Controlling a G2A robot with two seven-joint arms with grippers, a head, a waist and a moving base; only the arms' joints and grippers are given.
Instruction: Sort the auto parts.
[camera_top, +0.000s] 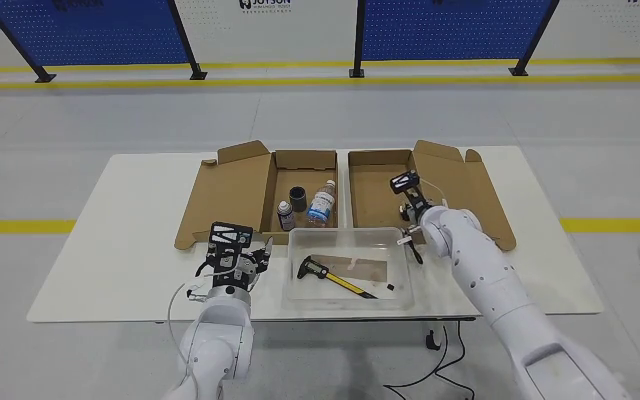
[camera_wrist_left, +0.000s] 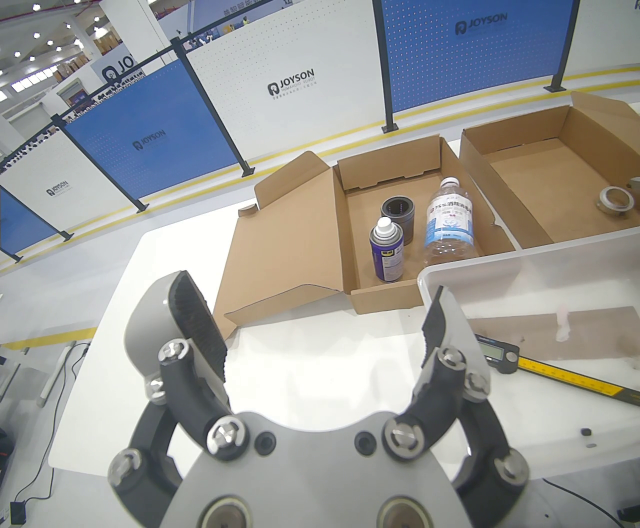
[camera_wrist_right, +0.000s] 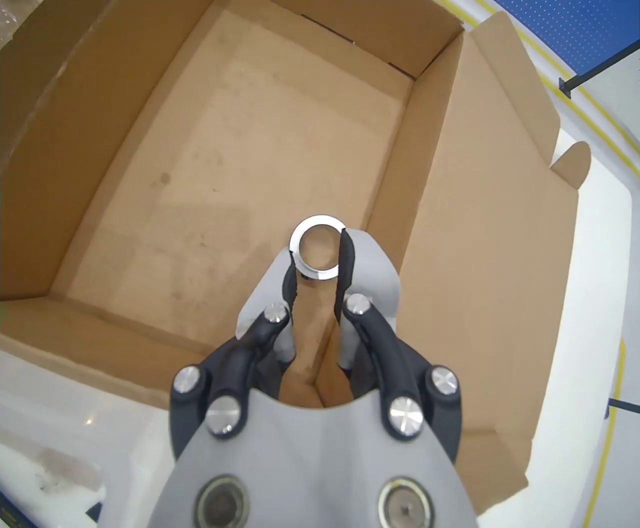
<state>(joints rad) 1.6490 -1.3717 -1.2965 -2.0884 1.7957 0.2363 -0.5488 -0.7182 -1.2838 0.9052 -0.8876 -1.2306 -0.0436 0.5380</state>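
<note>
My right gripper (camera_wrist_right: 318, 250) is opening around a small silver metal ring (camera_wrist_right: 320, 220), letting it go just above the floor of the right cardboard box (camera_wrist_right: 240, 150), near the box's right wall. The top view shows this gripper (camera_top: 410, 212) inside that box (camera_top: 372, 195). The ring (camera_wrist_left: 616, 200) also appears far off in the left wrist view. My left gripper (camera_wrist_left: 310, 290) is open with nothing between its fingers. It hovers over the bare table (camera_top: 130, 250) left of the clear plastic bin (camera_top: 350, 236). A yellow-and-black caliper (camera_top: 335, 277) lies in the bin.
The left cardboard box (camera_top: 305, 162) holds a dark cylinder (camera_top: 298, 197), a blue spray can (camera_top: 286, 215) and a clear bottle (camera_top: 322, 203). Both boxes have their lids folded outward. Small black bits (camera_wrist_left: 586, 431) lie on the bin floor.
</note>
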